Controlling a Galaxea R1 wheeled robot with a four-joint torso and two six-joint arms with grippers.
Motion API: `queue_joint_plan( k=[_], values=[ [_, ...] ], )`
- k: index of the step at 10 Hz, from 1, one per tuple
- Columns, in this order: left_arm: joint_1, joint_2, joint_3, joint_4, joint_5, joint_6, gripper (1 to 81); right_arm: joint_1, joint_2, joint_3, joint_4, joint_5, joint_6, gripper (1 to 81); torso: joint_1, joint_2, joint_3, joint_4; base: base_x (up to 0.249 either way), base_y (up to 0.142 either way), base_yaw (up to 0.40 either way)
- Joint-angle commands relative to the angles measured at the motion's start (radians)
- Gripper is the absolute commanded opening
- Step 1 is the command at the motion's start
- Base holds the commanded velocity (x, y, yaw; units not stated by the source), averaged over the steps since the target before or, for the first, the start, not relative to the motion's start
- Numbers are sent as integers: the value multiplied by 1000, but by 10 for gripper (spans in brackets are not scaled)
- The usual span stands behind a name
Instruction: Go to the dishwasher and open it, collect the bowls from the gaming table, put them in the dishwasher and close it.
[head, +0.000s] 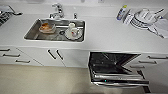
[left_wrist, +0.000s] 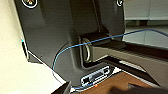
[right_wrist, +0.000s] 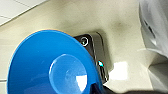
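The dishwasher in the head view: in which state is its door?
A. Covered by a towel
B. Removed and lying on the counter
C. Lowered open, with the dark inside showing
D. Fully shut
C: the dishwasher door hangs down and forward below the counter, and the dark interior shows behind it.

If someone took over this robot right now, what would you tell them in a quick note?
Right claw: fingers hard to make out; a blue bowl shows large at that wrist, seemingly carried.
Left claw: state unclear.
Dishwasher: already open, door partly down, below the white counter, right of the sink.
Done: opening.
Left: bowls into the dishwasher, then closing it.
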Motion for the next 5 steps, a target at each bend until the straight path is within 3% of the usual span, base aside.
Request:
queue_joint_plan(
  k=[1, 5],
  values=[
    [107, 54, -106, 54, -91, 4, 811, 157, -169, 146, -16, -76, 52, 10, 0, 0, 0, 0, 0, 0, 0],
    [207, 165, -250, 99, -174, 4, 811, 397, -262, 371, -12, -248, 53, 10, 0, 0, 0, 0, 0, 0, 0]
  ],
)
